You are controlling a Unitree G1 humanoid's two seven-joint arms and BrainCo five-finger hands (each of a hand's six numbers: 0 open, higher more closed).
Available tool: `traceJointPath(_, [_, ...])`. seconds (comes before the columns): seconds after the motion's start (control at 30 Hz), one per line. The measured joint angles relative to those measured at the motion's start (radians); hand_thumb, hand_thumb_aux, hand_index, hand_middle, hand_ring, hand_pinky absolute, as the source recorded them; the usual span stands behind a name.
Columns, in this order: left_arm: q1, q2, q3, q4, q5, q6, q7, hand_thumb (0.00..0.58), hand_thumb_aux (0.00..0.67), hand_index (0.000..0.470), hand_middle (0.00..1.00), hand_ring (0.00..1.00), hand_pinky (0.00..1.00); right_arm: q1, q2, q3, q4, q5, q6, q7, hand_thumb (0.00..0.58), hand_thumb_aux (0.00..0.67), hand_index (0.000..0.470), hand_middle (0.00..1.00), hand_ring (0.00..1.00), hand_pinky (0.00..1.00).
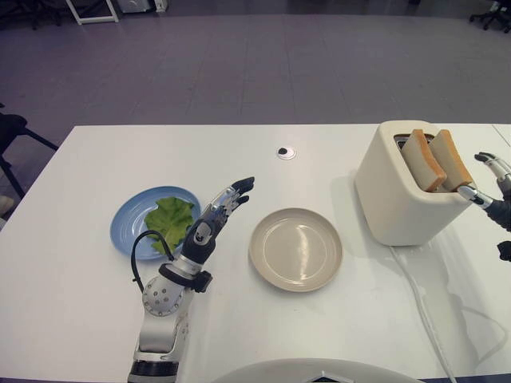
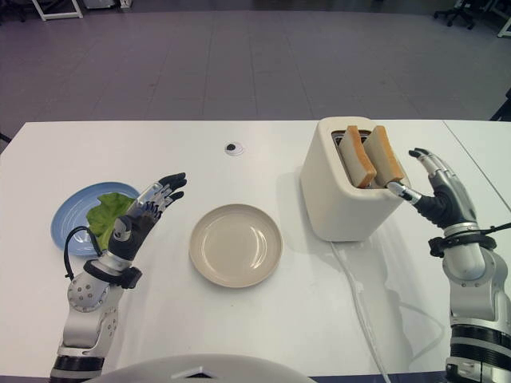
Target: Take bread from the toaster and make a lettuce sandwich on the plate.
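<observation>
Bread (image 2: 383, 155) in toaster (image 2: 335, 203) looks light and crumbly, so pinch its exposed top gently; right robot hand (image 2: 443, 195) beside toaster is spread, empty.

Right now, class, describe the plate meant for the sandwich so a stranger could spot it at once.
On the white table, find the cream box-shaped toaster on the right. Just left of it, nearer the robot, lies a round beige plate. Unlike the blue plate farther left, which holds a green lettuce leaf, it holds nothing.
</observation>
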Motion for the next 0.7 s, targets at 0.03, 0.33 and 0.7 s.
traceJointPath(0.03, [0.000,0.000,0.000,0.000,0.000,0.000,0.000,0.000,0.000,0.000,0.00,0.00,0.00,0.000,0.000,0.011,0.001,0.000,0.000,-0.001,0.005,0.003,0.002,0.00,0.00,0.00])
traceJointPath(0.33, [0.000,0.001,0.000,-0.002,0.000,0.001,0.000,0.000,0.000,0.000,0.00,0.00,0.00,-0.060,0.000,0.053,0.002,0.021,-0.007,-0.048,0.580,0.670,0.470,0.00,0.00,0.00])
traceJointPath(0.7, [0.002,0.003,0.001,-0.013,0.000,0.001,0.003,0.000,0.000,0.000,0.00,0.00,0.00,-0.061,0.004,0.075,-0.021,0.043,0.002,-0.056,0.580,0.670,0.470,0.00,0.00,0.00])
